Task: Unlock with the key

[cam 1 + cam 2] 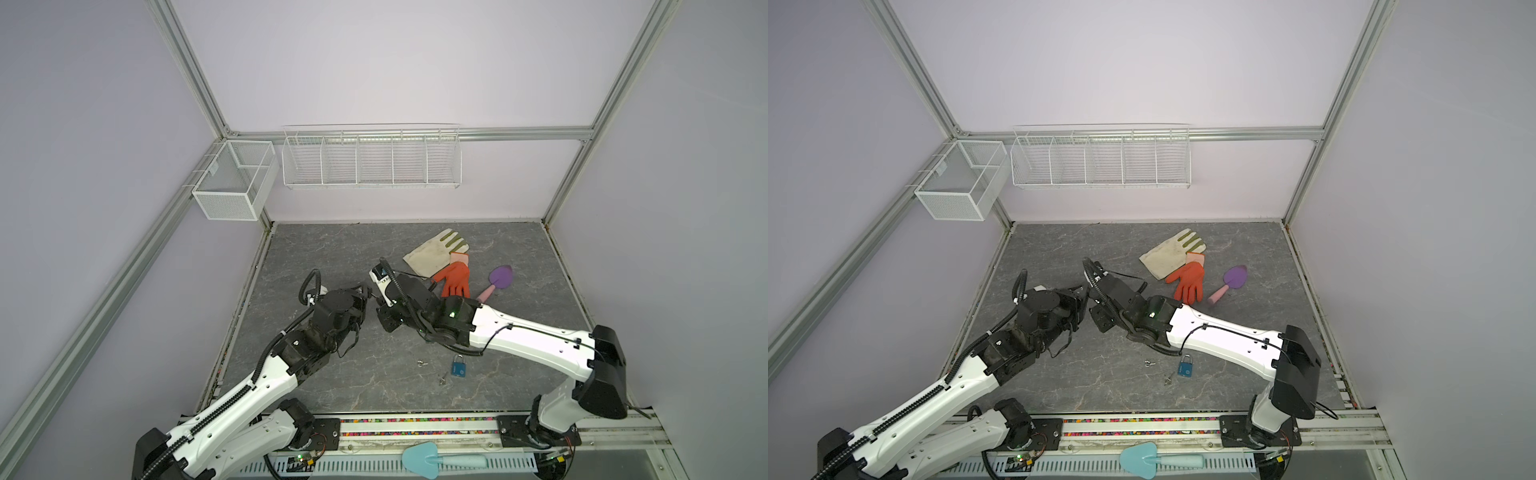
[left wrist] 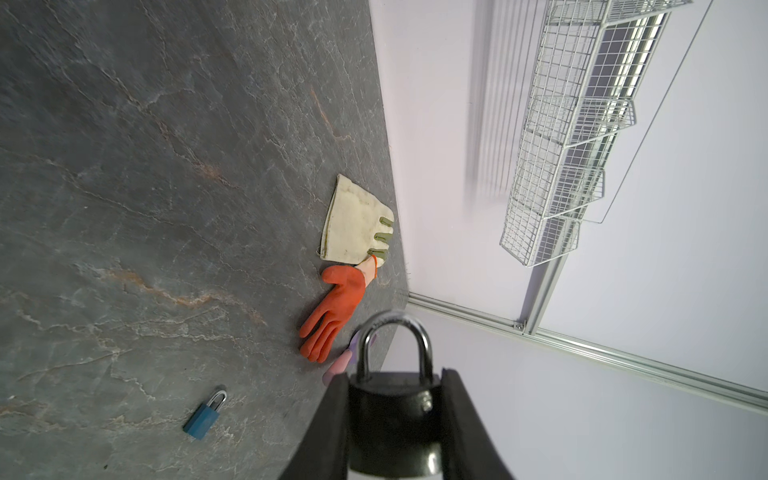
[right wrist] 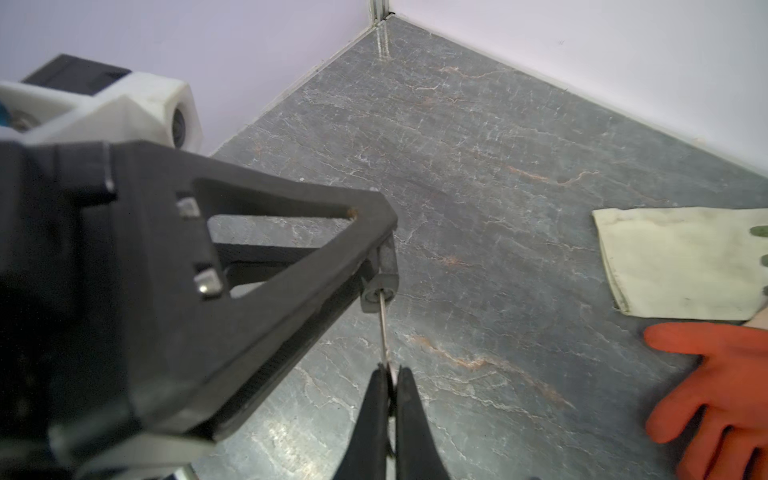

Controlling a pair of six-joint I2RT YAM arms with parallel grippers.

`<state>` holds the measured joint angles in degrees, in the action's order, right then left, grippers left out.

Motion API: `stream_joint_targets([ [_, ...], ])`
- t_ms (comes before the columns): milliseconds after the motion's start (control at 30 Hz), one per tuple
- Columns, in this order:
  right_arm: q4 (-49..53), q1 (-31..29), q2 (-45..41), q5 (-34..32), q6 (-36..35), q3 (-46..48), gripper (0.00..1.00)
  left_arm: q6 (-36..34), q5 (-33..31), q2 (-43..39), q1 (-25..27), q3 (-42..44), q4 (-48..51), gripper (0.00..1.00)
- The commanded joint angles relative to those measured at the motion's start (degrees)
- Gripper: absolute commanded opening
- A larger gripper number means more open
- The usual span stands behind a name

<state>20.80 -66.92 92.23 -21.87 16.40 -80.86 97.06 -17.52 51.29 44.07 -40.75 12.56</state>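
Padlock [image 2: 388,415] is clamped by its body in the left gripper [image 2: 394,376], held off the table [image 1: 332,249] near its centre, shackle poking out, so it cannot twist away. From 4 o'clock, the right gripper [image 3: 390,370] is clenched on the key [image 3: 382,328], blade forward. The tip meets the padlock, depth unclear. A blue lock [image 1: 459,367] lies unused at 5 o'clock of them.

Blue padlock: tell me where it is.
In both top views the blue padlock lies flat on the table, front right of centre, below the right arm, small metal pieces beside it.
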Motion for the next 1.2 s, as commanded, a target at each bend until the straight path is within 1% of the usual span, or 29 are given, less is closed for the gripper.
stream_joint_targets([
  [0,-14.86,-4.90,1.84,-3.89,-8.05,-1.86,0.07,-1.05,14.64,-0.68,2.80,-0.93,-1.42,0.00],
  [100,-14.90,-5.83,2.69,-9.02,-12.29,-1.82,0.07,-0.94,14.09,-1.42,2.51,-1.31,0.56,0.00],
  [167,-15.10,-5.99,2.76,-10.79,-13.90,-1.47,0.07,-0.36,13.78,-2.15,1.90,-1.02,1.15,0.00],
  [300,-14.21,-6.05,1.39,-9.34,-13.84,-0.94,0.07,-0.88,13.20,-2.92,0.32,-1.21,3.69,0.00],
  [367,-11.98,-6.14,1.13,-10.67,-12.84,-1.25,0.07,-0.63,13.12,-3.46,-0.64,-0.88,4.20,0.00],
  [433,-11.07,-6.13,0.69,-10.45,-11.53,-0.84,0.07,-0.62,12.66,-3.97,-1.14,-0.77,4.42,0.00],
  [533,-10.34,-5.86,-1.36,-5.45,-6.29,1.07,0.07,-0.63,12.43,-4.01,-2.15,-1.01,6.33,0.00],
  [667,-5.42,-5.80,-1.21,-2.29,-2.37,-0.55,0.07,-0.60,11.84,-3.98,-2.85,-0.70,5.62,0.00],
  [733,-4.55,-5.60,-1.69,-1.56,-1.20,-0.22,0.07,-1.28,10.91,-3.94,-2.85,-1.53,7.22,0.00],
  [867,-2.17,-3.98,-2.21,2.33,1.96,-0.43,0.07,-1.80,9.83,-4.02,-3.03,-1.64,7.82,0.00],
  [1000,-1.70,-3.18,-2.23,3.82,2.54,-1.09,0.07,-2.52,10.13,-3.34,-3.04,-2.08,8.95,0.00],
  [1067,-1.47,-2.62,-2.14,5.59,2.93,-1.68,0.07,-3.48,9.60,-3.19,-3.05,-2.43,9.63,0.00],
  [1167,0.15,-2.30,-1.34,5.01,3.30,-3.12,0.07,-4.42,8.99,-2.91,-3.03,-2.79,9.87,0.00],
])
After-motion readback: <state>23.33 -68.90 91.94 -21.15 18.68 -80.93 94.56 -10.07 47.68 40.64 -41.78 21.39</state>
